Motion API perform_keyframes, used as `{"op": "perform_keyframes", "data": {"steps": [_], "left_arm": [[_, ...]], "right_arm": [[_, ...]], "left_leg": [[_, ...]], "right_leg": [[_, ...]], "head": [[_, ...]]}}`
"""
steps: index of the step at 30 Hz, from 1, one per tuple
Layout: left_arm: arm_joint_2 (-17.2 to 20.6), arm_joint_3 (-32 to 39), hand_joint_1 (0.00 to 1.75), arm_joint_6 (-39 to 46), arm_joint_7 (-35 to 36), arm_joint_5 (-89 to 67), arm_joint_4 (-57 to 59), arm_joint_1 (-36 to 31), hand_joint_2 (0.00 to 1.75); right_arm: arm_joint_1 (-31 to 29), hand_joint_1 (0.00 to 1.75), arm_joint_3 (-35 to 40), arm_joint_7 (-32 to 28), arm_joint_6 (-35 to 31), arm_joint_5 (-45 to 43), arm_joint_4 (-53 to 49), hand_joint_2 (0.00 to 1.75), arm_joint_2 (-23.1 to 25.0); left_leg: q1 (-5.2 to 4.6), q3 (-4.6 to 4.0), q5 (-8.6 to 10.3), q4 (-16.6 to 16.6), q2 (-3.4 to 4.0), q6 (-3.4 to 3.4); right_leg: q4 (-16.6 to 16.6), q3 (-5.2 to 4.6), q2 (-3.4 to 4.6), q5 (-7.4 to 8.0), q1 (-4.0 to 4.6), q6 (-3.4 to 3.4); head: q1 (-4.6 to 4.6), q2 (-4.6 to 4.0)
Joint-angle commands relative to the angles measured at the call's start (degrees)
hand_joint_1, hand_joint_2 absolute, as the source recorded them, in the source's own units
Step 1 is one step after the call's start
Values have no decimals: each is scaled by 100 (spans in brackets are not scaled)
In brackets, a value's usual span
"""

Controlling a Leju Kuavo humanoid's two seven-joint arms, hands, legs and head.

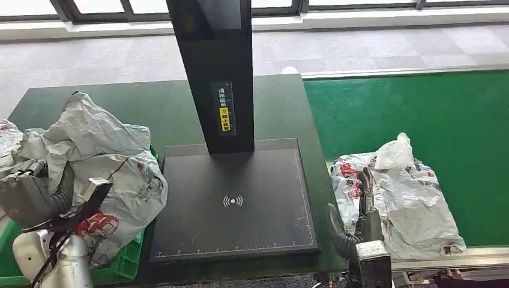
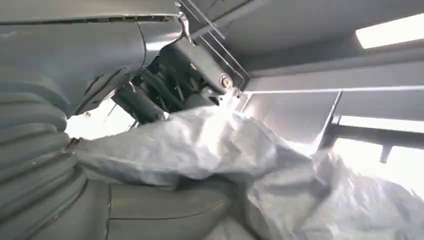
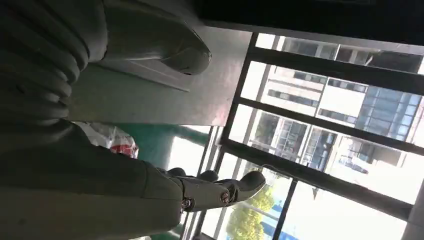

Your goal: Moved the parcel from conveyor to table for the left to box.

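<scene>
A crumpled grey parcel bag with red print (image 1: 399, 195) lies on the green conveyor (image 1: 420, 108) at the right. My right hand (image 1: 360, 222) stands just to the left of it, beside its near edge, fingers apart with nothing between them; the right wrist view shows its fingers (image 3: 225, 187) spread before the windows and a bit of that parcel (image 3: 112, 140). At the lower left my left hand (image 1: 36, 195) sits against a large grey parcel (image 1: 114, 168) heaped on the green box (image 1: 129, 261). That parcel (image 2: 210, 150) lies between its thumb and fingers; a firm hold is not plain.
A black scanner base (image 1: 234, 204) with a tall black column (image 1: 216, 72) fills the middle of the dark green table (image 1: 150, 102). More grey bags (image 1: 9, 138) sit at the far left. The conveyor's metal rim (image 1: 444, 258) runs along the near right.
</scene>
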Motion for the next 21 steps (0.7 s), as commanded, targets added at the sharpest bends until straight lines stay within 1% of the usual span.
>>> {"op": "perform_keyframes", "data": {"steps": [1,2,4,5,6,7,8,9,10,11,12,13,14,15,16,18,19,20,21], "left_arm": [[327,629,0,-4,-185,1046,1237,-554,0],[333,803,0,-4,-373,1228,1310,-604,0],[179,1472,0,-4,-702,1649,1324,-866,0],[167,1683,0,-4,-835,1718,1387,-936,0],[194,1752,0,-4,-812,1722,1451,-958,0],[232,2124,0,-4,-947,1802,1519,-1037,0],[266,2195,0,-4,-961,1855,1562,-1027,0],[389,2190,0,-4,-989,2008,1703,-978,0],[442,2329,0,-4,-1136,2037,1746,-999,0],[476,2387,0,-4,-1223,2075,1790,-1011,0],[518,2415,0,-4,-1339,2219,1912,-1089,0],[528,2538,0,-4,-1406,2119,1911,-1169,0],[516,2618,0,-4,-1406,2037,1871,-1222,0],[535,2522,0,-4,-1406,2363,1866,-1219,0],[533,2480,0,-4,-1406,2529,1765,-1154,0],[593,2204,0,-4,-1373,3059,1619,-917,0],[606,2020,0,-4,-1252,3244,1500,-796,0],[640,1855,0,-4,-1121,3293,1481,-719,0],[651,1677,0,-4,-959,3204,1484,-677,0]], "right_arm": [[-103,0,-178,49,-55,63,229,175,26],[-126,0,-155,49,-80,64,260,175,10],[-216,0,-60,99,-82,114,319,175,-19],[-242,0,-23,121,-88,125,344,175,-34],[-252,0,-7,131,-93,128,358,175,-38],[-268,0,48,149,-110,132,402,175,-65],[-272,0,62,150,-117,132,419,175,-72],[-269,0,76,149,-131,133,443,175,-87],[-251,0,80,147,-151,134,446,175,-107],[-242,0,82,147,-161,134,449,175,-113],[-232,0,90,148,-180,134,453,175,-125],[-224,0,94,148,-196,135,457,175,-132],[-226,0,100,150,-210,132,465,175,-135],[-240,0,115,153,-223,121,488,175,-143],[-261,0,130,156,-227,112,511,175,-152],[-298,0,145,161,-250,108,559,175,-165],[-293,0,139,164,-266,105,556,175,-167],[-277,0,125,168,-285,95,538,175,-161],[-240,0,100,168,-306,95,496,175,-153]], "left_leg": [[0,2,7,-10,4,2],[1,2,4,-6,4,1],[2,7,6,-14,15,2],[1,6,5,-11,13,2],[3,5,6,-11,12,3],[-1,9,6,-13,17,3],[2,9,1,-8,19,1],[0,11,4,-14,30,2],[0,15,6,-21,38,2],[-2,14,5,-19,28,2],[1,19,8,-26,43,1],[-3,16,4,-19,21,1],[-2,17,10,-26,26,1],[-1,16,4,-18,15,0],[0,18,9,-26,25,1],[-2,14,7,-27,16,0],[3,14,11,-31,29,-3],[-4,15,6,-28,24,-4],[-2,12,10,-38,33,-3]], "right_leg": [[-7,2,-10,5,2,-5],[-4,3,-6,3,2,-3],[-10,4,-1,7,5,-5],[-7,4,-1,6,3,-4],[-9,5,-3,7,6,-4],[-7,6,4,7,1,-4],[-4,7,12,6,3,-4],[-6,6,17,10,2,-5],[-12,10,23,14,2,-6],[-8,10,17,10,-1,-5],[-16,10,26,17,3,-8],[-5,13,13,6,-5,-5],[-12,11,12,11,-4,-9],[-3,14,7,4,-5,-7],[-9,11,12,11,-4,-10],[-5,16,6,6,-7,-8],[-12,15,15,13,-1,-10],[-1,15,16,5,-8,-8],[-7,16,20,10,-6,-10]], "head": [[-2,0],[-2,0],[-2,0],[0,0],[0,0],[-2,0],[0,0],[0,0],[-2,0],[0,0],[0,0],[-2,0],[0,0],[0,0],[0,0],[0,0],[-2,0],[0,0],[0,0]]}}
